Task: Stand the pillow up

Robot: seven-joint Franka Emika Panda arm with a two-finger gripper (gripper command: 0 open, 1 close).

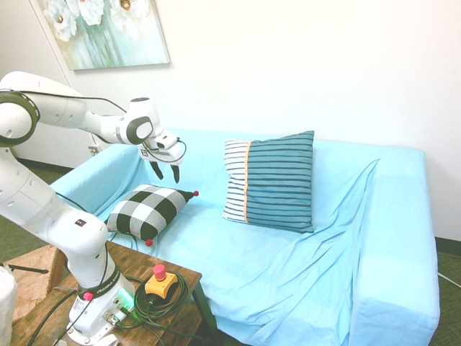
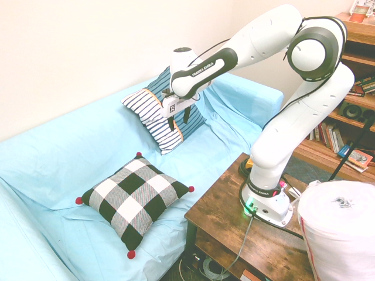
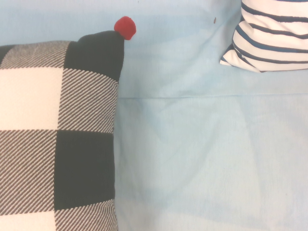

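The pillow (image 1: 148,210) (image 2: 135,199) (image 3: 57,134) is a small black-and-white check cushion with red pom-poms at its corners. It lies flat on the seat of the light blue sofa (image 1: 288,252) (image 2: 64,152), near the end by the arm's stand. My gripper (image 1: 165,171) (image 2: 179,119) hangs in the air above the seat, a little beyond the pillow's far corner, fingers pointing down and apart, open with nothing between them. One red pom-pom (image 3: 125,27) shows in the wrist view.
A larger teal-and-white striped cushion (image 1: 270,180) (image 2: 161,111) (image 3: 269,38) leans upright against the sofa back. A wooden side table (image 2: 246,222) stands at the sofa's end. A bookshelf (image 2: 351,105) is behind the arm.
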